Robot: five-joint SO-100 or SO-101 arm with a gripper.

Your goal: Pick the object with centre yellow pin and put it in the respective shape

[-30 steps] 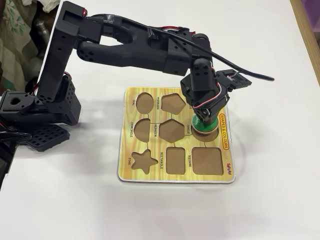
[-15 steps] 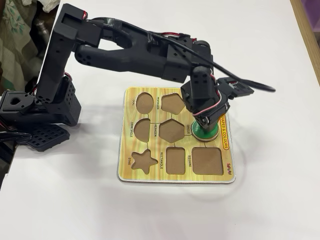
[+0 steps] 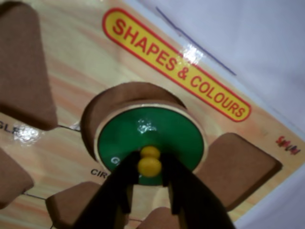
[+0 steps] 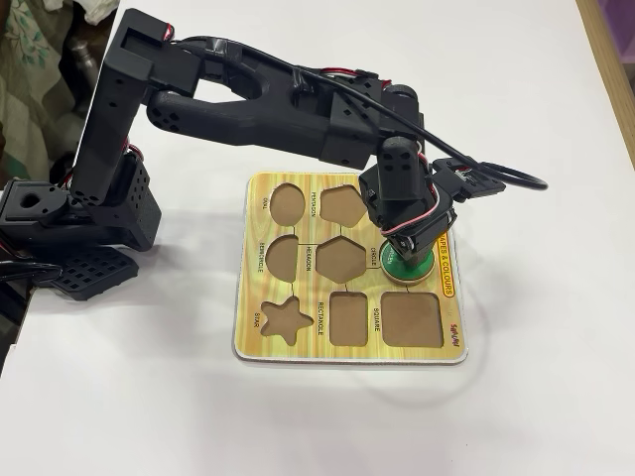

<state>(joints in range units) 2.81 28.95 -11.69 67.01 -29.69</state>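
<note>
Claw: black two-finger gripper (image 3: 150, 167) is entering the wrist view from the bottom edge, its fingers clenching on the small yellow knob (image 3: 149, 165) from either side; the jaws are standing narrow, with only the knob between them.
Claw, fixed view: gripper (image 4: 405, 250) is pointing down over the right part of the board, at the end of the black jointed arm (image 4: 248, 94).
Task piece: flat round green disc with a pale wooden rim and a yellow centre knob (image 3: 151, 138) is hanging from that knob, directly under the fingertips, so the claw is grasping the piece and nothing else.
Piece position: disc is sitting over the round brown recess (image 3: 107, 105) but is offset toward the lower right in the wrist view; a crescent of recess floor is showing on the upper left, and the disc appears tilted or partly raised, not flush.
Progress: pick-up is looking complete and the piece is arriving at the matching circle; seating it level and letting go are judged to be what is remaining.
Board: pale yellow wooden shape board (image 4: 260, 337) is lying flat, with its other cut-outs showing empty.
Surface: white table (image 4: 536, 397) is carrying board and arm.
</note>
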